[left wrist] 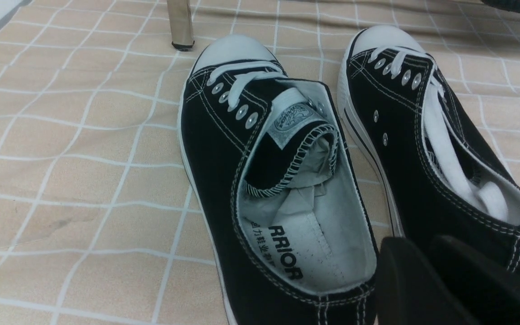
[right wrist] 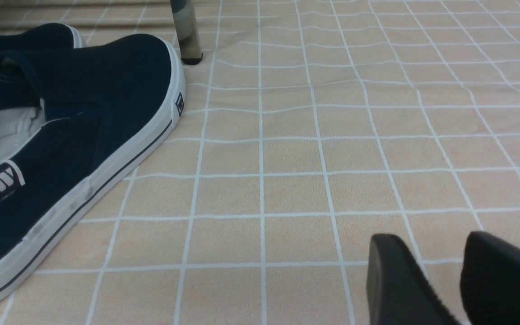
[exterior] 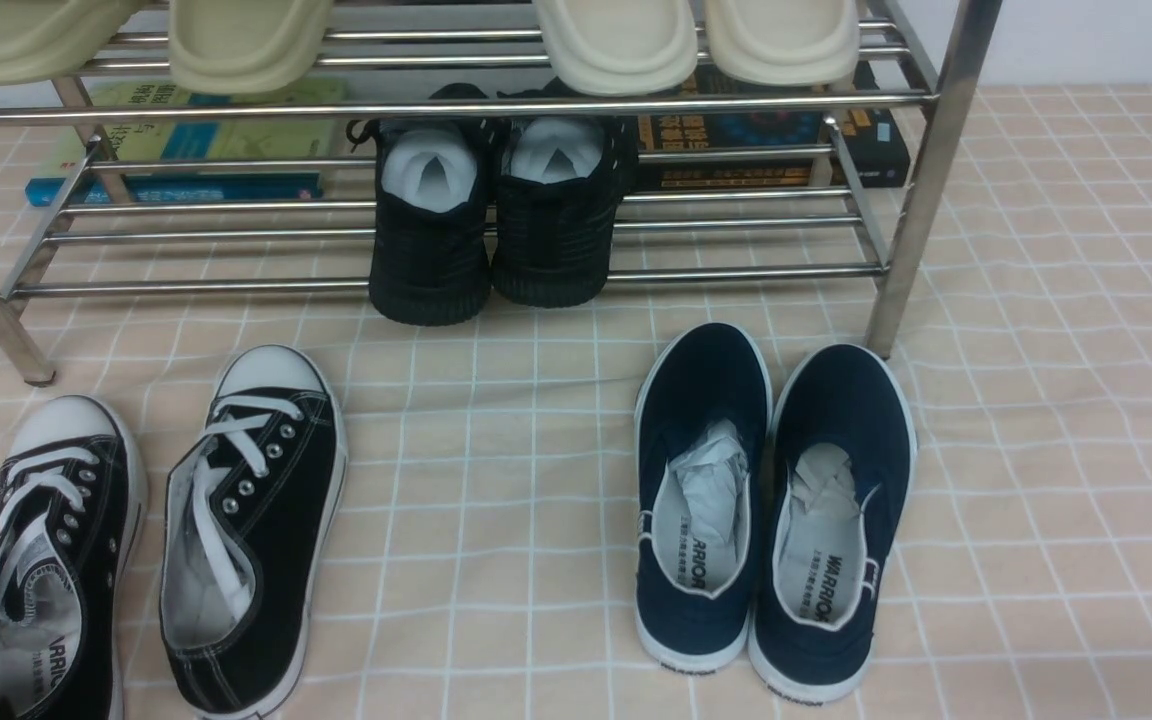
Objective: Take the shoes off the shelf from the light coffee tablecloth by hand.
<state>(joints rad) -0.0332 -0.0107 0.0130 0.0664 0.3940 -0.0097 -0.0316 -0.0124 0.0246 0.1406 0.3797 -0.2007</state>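
shelf: shiny metal tubes, smooth. tablecloth: matt cloth, slight wrinkles. black lace-up sneakers: matt canvas look, glossy metal-looking eyelets, smooth rubber-like toe caps. navy slip-ons: matt fabric, crumpled paper-like stuffing. clogs: smooth matt plastic look. books: smooth covers.

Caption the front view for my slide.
Black lace-up sneakers and navy slip-ons stand on the gridded tablecloth before a chrome shoe rack.

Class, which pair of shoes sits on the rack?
The black pair stuffed with white paper, on the rack's lower tier; both lace-less navy shoes stand on the cloth.
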